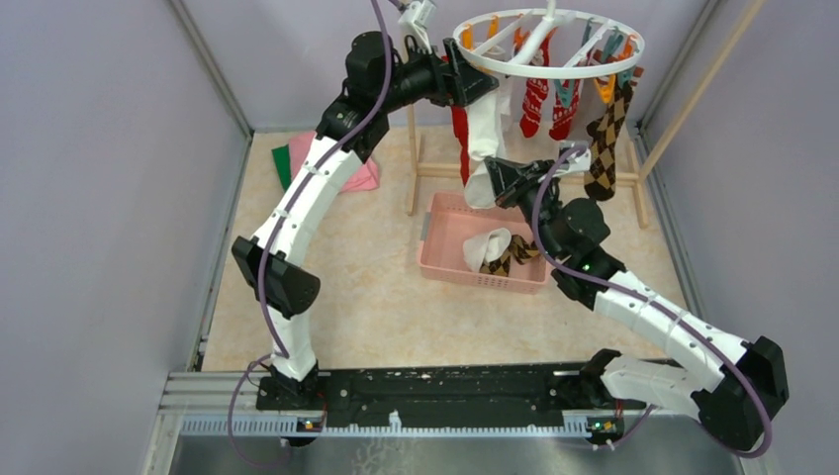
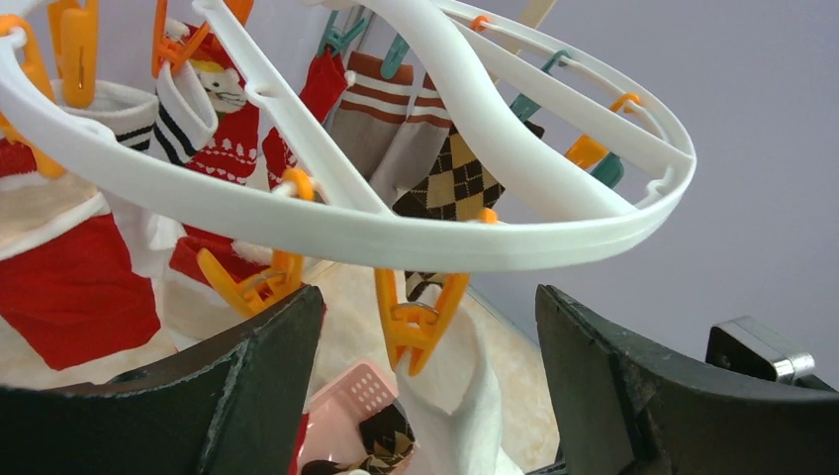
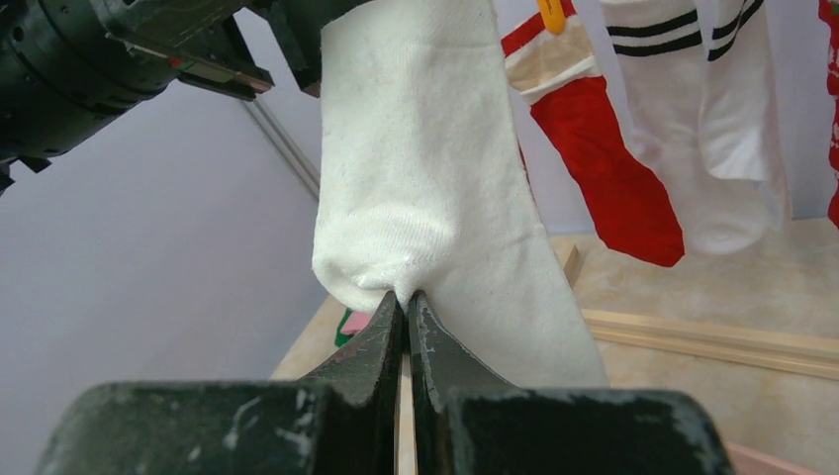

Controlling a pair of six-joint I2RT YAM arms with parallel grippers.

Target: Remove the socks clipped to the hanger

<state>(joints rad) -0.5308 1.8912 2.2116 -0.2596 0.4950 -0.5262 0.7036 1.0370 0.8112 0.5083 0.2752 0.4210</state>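
We pinch the low end of the white sock in our right gripper, the sock hanging lengthwise straight down from the hanger above, where our left gripper stands spread either side of an orange clip.

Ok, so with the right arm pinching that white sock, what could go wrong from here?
1. The right gripper has its jaws shut on just a small fold of the white sock; a pull may slip off.
2. The left gripper is open around an orange clip not yet squeezed; pulling now could tilt the hanger or stretch the sock.
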